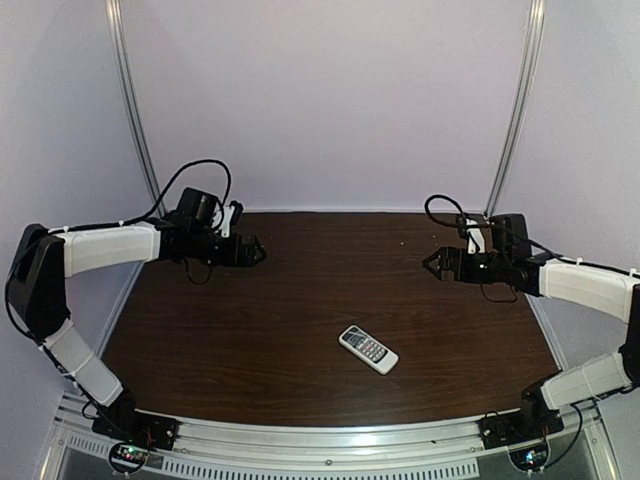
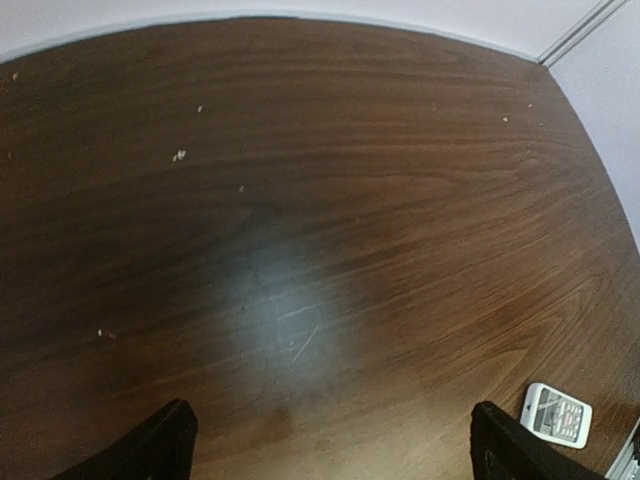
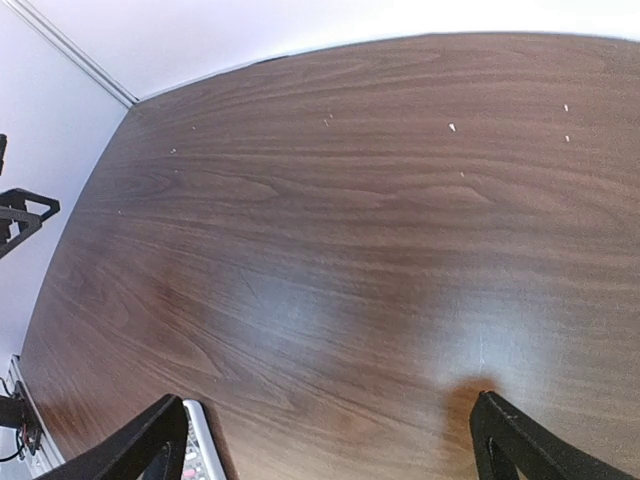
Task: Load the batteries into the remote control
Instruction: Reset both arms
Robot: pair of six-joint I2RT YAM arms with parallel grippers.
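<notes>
The white remote control [image 1: 368,349] lies face up, buttons showing, on the dark wooden table [image 1: 300,300], near the front middle and a little right of centre. It also shows at the lower right of the left wrist view, remote control [image 2: 557,415], and its edge peeks beside the left finger in the right wrist view, remote control [image 3: 203,445]. My left gripper [image 1: 257,252] hovers open over the table's back left, nothing between its fingers. My right gripper [image 1: 432,264] hovers open at the back right, also holding nothing. The batteries are out of view.
Pale walls with metal corner strips [image 1: 135,110] close in the table at the back and sides. An aluminium rail [image 1: 330,445] with both arm bases runs along the near edge. Small light specks [image 2: 179,155] dot the wood.
</notes>
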